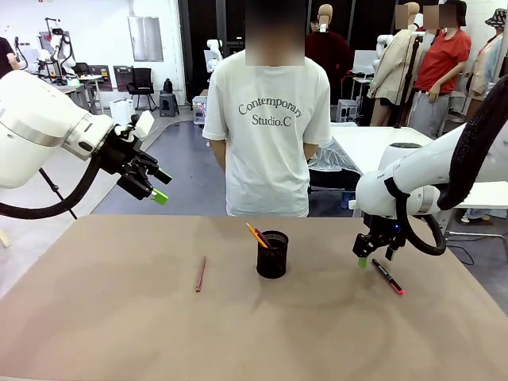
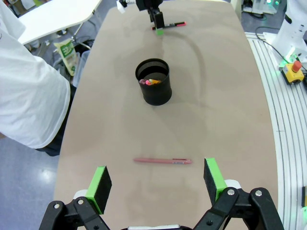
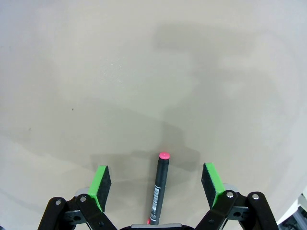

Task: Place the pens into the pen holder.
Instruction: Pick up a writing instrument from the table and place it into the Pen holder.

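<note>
Front: pen holder (image 1: 272, 254) upright mid-table (image 1: 95, 333), yellow-orange pencil (image 1: 255, 235) already standing in it, leaning to 10 o'clock. Reddish-brown pen (image 1: 201, 273) lies flat at the holder's 9 o'clock, well apart. Black marker (image 1: 388, 277) lies flat at its 3 o'clock. Right gripper (image 1: 376, 256) is low, just beside the marker's far end. Left gripper (image 1: 161, 186) is up high off the table, nothing in it. Person (image 1: 268, 119) stands behind the table, hands out of it.

Left wrist: left gripper (image 2: 157, 182) spread full wide, empty. Pen (image 2: 162, 161) is framed between the jaws, lying 9-to-3, well below. Holder (image 2: 154, 87) at 12 o'clock, marker (image 2: 169, 25) beyond it.

Right wrist: right gripper (image 3: 157, 181) full wide, empty. Marker (image 3: 159, 191) centred between the jaws, running 6-to-12, pink end toward 12.

Handling, my read: all light, stiff, smooth round barrels that will roll if nudged by one finger first. Pinch mid-barrel, square across. Marker is already lined up for that. Pen lies along the left jaws' closing line, so the wrist needs a quarter turn. The mesh holder looks light; drop pens in steep so it doesn't tip.
</note>
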`<state>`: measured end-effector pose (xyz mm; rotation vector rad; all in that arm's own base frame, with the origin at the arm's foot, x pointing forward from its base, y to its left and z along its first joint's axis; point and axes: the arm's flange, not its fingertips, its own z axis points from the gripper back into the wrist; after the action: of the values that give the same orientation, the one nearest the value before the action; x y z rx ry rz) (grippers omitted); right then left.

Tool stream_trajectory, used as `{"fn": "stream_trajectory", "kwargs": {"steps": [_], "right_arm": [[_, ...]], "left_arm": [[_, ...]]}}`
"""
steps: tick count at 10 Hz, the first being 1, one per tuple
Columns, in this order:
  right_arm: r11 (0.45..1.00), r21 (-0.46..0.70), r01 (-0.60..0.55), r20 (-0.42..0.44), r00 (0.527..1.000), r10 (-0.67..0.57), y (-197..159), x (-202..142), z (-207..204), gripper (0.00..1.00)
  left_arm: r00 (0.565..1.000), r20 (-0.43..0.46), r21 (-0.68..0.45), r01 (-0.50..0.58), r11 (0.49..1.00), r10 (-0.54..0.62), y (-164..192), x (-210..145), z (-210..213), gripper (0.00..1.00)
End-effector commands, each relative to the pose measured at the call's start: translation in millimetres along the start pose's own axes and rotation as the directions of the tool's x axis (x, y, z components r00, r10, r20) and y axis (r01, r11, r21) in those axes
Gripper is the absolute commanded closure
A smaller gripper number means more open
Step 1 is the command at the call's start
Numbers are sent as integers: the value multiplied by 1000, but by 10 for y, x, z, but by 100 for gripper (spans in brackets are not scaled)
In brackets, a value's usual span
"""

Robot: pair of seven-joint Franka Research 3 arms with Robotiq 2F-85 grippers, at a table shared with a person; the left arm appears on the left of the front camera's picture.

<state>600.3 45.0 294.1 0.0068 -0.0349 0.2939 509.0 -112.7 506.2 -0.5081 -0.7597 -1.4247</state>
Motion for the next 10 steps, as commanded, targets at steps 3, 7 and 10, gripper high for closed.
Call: {"fn": "stream_trajectory", "kwargs": {"steps": [3, 7, 10], "right_arm": [[1000, 9, 11, -8, 1000, -10, -62, 36, -50, 0], [1000, 11, -18, -5, 1000, 18, -71, 9, -50, 32], [1000, 20, -20, -13, 1000, 20, -41, -27, -28, 92]], "left_arm": [[1000, -14, 1, -10, 1000, 10, 7, 21, 24, 0], [1000, -14, 1, -10, 1000, 10, 7, 21, 24, 0], [1000, -14, 1, -10, 1000, 10, 7, 21, 24, 0]]}}
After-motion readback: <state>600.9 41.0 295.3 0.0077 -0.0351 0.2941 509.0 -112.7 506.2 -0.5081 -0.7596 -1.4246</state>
